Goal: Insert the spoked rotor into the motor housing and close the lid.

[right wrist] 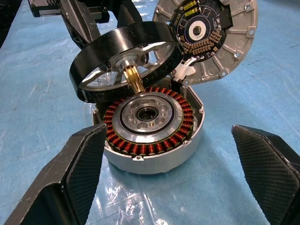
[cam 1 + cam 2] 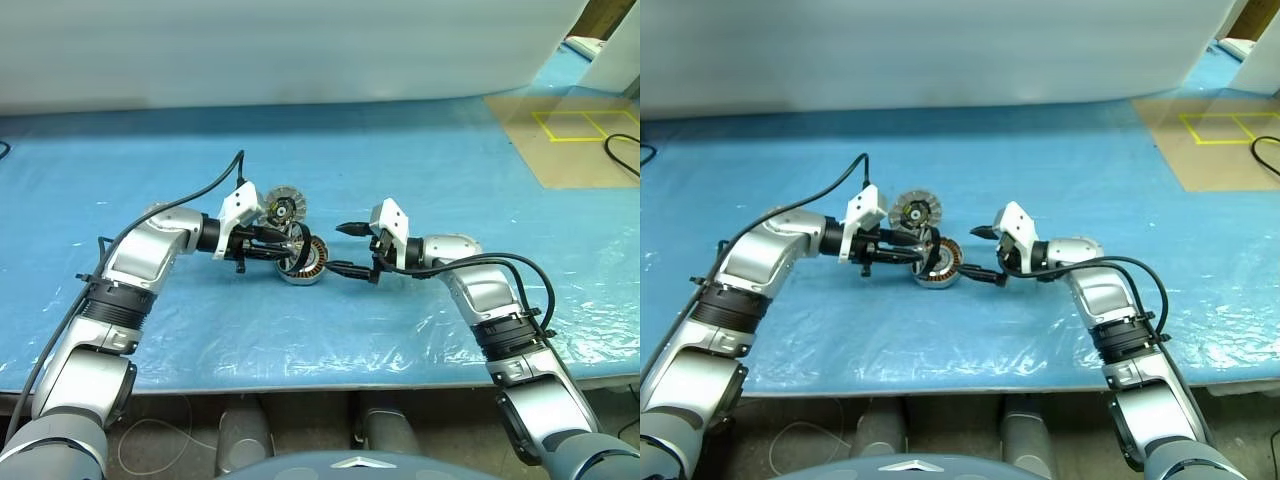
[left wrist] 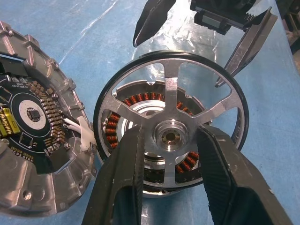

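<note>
Both arms wear smooth silver-grey shells with black ribbed rings at the joints. Each wrist carries a white block. Black cables loop alongside. The left hand (image 2: 288, 243) and right hand (image 2: 343, 248) have black textured fingers.

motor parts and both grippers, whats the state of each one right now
spoked rotor: held tilted above the housing, not yet seated
motor housing: open on the blue table sheet, copper windings exposed
lid: swung open, standing at the housing's edge, circuit board face showing
left gripper: shut on the rotor's hub
right gripper: open, both fingers to the right of the housing, not touching it
</note>
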Robot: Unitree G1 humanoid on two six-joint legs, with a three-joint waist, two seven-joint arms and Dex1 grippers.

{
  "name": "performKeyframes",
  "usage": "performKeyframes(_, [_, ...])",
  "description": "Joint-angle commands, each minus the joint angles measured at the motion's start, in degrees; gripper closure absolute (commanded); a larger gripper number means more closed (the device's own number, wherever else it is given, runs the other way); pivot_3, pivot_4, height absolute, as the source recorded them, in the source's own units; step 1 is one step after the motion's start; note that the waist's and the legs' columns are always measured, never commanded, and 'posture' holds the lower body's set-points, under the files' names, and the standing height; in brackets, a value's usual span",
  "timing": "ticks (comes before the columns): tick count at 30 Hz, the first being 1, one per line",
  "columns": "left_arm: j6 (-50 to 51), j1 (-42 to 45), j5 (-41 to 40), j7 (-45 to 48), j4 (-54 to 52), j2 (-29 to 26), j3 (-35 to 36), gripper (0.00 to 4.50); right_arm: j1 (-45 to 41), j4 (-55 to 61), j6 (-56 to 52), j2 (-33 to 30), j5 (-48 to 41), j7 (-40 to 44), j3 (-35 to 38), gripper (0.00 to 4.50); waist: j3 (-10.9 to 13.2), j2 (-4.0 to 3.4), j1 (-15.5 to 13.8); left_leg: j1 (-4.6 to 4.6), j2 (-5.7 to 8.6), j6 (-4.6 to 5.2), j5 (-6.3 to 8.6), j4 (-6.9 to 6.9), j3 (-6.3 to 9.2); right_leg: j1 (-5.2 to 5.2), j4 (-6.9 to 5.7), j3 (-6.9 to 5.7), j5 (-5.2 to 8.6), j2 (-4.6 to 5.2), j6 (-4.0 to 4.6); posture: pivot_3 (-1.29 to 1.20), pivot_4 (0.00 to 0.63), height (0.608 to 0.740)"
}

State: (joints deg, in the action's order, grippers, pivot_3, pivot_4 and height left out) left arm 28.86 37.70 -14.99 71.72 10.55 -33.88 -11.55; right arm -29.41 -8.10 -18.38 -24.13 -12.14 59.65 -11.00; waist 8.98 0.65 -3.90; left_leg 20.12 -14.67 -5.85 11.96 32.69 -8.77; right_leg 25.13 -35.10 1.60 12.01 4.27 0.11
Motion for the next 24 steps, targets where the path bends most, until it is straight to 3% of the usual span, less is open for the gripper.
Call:
performKeyframes(1, [0.3, 0.3, 0.4, -0.2, -1.1, -1.0, 0.0, 3.18, 0.0, 1.3, 0.7, 0.2, -0.3, -0.2, 0.0, 0.00, 0.0, 0.00, 0.0, 0.00, 0.00, 0.00, 0.00, 0.00, 0.00, 0.00, 0.00, 0.00, 0.00, 0.00, 0.00, 0.00, 0.150, 0.740])
performKeyframes(24, [0.1, 1.2, 2.5, -0.4, -0.1, -1.4, -1.2, 3.18, 0.0, 0.9, 1.3, 0.1, -0.1, -0.4, 0.0, 0.00, 0.0, 0.00, 0.0, -0.01, 0.00, 0.00, 0.00, 0.00, 0.00, 0.00, -0.01, 0.00, 0.00, -0.01, 0.00, 0.00, 0.150, 0.740])
